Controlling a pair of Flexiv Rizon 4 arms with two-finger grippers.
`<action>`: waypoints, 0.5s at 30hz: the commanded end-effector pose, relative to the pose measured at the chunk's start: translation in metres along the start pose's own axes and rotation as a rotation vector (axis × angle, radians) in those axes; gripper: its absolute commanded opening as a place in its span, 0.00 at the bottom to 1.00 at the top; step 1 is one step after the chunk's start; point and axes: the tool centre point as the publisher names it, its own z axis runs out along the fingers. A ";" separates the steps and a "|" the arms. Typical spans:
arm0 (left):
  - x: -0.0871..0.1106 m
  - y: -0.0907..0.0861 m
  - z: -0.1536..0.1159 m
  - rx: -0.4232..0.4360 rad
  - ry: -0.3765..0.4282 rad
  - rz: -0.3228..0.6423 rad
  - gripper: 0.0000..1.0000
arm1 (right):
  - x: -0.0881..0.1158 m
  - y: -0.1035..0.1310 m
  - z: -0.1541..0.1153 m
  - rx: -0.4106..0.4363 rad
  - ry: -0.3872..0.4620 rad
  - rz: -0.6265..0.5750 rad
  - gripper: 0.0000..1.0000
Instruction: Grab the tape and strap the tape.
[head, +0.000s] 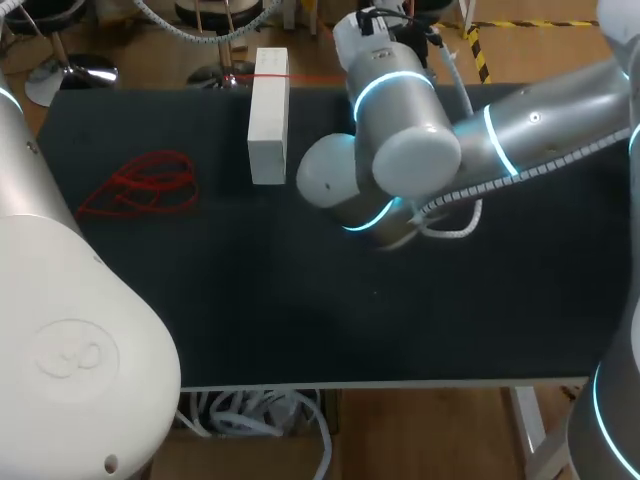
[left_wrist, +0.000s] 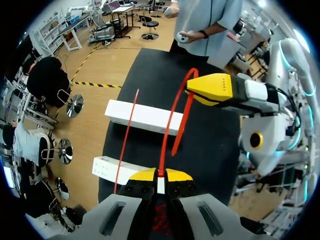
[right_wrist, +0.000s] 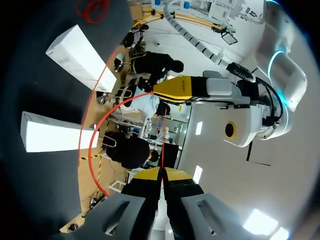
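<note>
Tape (left_wrist: 181, 130) is arching above the white box (left_wrist: 145, 116) on the tabletop (left_wrist: 210, 150), with left hand (left_wrist: 159, 176) and right hand (right_wrist: 160, 176) both clamping it; being thin, light and springy, it is likely needing firm end grips.

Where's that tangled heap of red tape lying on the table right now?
In the head view the heap of red tape lies on the dark table's left part, left of the white box and apart from it.

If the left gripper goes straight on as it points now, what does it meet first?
Likely the white box lying across ahead, beyond the red tape the left gripper holds; depth is unclear.
</note>
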 end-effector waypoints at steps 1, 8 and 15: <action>0.000 -0.001 -0.001 -0.006 0.002 -0.001 0.00 | -0.005 0.008 0.006 0.005 0.140 -0.025 0.00; 0.000 -0.001 -0.001 -0.006 0.002 -0.001 0.00 | -0.003 0.015 0.011 -0.021 0.129 -0.063 0.00; 0.000 -0.001 -0.001 -0.006 0.002 -0.001 0.00 | -0.002 0.018 0.011 -0.041 0.121 -0.076 0.00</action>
